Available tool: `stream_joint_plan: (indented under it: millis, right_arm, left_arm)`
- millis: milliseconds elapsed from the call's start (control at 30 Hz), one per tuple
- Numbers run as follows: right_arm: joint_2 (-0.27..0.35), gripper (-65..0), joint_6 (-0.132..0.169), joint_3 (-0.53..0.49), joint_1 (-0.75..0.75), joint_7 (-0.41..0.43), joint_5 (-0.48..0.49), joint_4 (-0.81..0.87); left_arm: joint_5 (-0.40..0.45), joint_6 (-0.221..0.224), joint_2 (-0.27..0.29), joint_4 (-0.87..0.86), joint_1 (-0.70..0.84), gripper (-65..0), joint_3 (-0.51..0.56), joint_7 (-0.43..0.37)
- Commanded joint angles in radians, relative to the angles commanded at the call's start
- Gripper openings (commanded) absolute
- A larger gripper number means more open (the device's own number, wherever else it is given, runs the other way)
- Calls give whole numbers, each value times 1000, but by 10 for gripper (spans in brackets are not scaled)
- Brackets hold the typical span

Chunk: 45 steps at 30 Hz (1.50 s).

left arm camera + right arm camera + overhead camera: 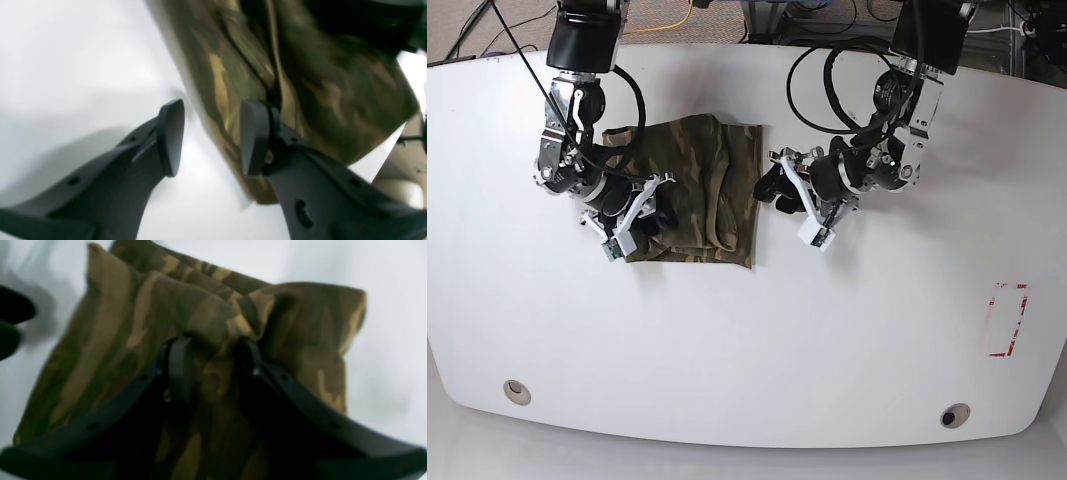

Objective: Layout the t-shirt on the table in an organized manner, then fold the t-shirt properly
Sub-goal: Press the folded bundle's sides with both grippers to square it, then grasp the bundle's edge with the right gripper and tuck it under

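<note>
The camouflage t-shirt (pixel 697 190) lies folded into a rough rectangle on the white table (pixel 827 330), at the back left of centre. My right gripper (pixel 655 200) is on the shirt's left part. In the right wrist view the right gripper (pixel 215 368) is open on the t-shirt (pixel 140 316), with cloth showing between its fingers. My left gripper (pixel 774 190) is at the shirt's right edge. In the left wrist view the left gripper (pixel 211 138) is open and empty, with one finger over the t-shirt's (pixel 327 86) edge and the other over the bare table (pixel 66 50).
Two grommet holes (pixel 517 391) (pixel 954 414) sit near the front edge. A red tape outline (pixel 1007 320) is at the right. Black cables (pixel 827 90) loop behind the left arm at the back. A dark shape (pixel 10 320) shows at the left edge of the right wrist view.
</note>
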Motion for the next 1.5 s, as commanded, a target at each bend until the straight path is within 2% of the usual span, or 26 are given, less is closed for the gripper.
stream_joint_plan:
  millis: [100, 233, 467, 567, 633, 767, 833, 1000, 1133, 1300, 1400, 1500]
  right_arm:
    - [2, -445, 0, 0, 2, 34, -5, -21]
    - [11, -442, 0, 3, 2, 15, 6, 38]
    - [8, -430, 0, 5, 3, -133, 75, 247]
    - [3, -347, 0, 3, 23, -216, 106, 338]
    - [-23, -263, 0, 2, 37, -267, 110, 387]
    - [-64, -136, 0, 0, 60, -299, 107, 416]
    - [-75, -111, 0, -3, 69, -299, 107, 402]
    - [-81, -106, 0, -83, 109, -287, 107, 304]
    - [-80, -106, 0, -130, 126, -226, 107, 210]
    - [-78, -111, 0, -157, 135, -170, 106, 114]
    - [-77, -151, 0, -167, 138, -135, 106, 58]
    - [-49, -241, 0, -198, 140, -89, 106, -9]
  left_arm:
    - [0, 0, 0, 0, 8, -399, 0, 0]
    - [0, 0, 0, 0, 11, -399, 0, 0]
    - [0, 0, 0, 0, 12, -399, 0, 0]
    - [0, 0, 0, 0, 14, -399, 0, 0]
    - [0, 0, -2, 0, 15, -399, 0, 0]
    - [0, 0, -8, 0, 20, -399, -26, 0]
    - [0, 0, -15, 0, 20, -399, -54, 0]
    - [0, -2, -23, 2, 35, -399, -144, 0]
    - [0, -3, -37, 32, 35, -399, -250, 0]
    - [0, -3, -72, 54, 35, -399, -305, 0]
    - [0, -3, -86, 55, 35, -399, -327, 0]
    - [0, -3, -86, 55, 35, -399, -370, 0]
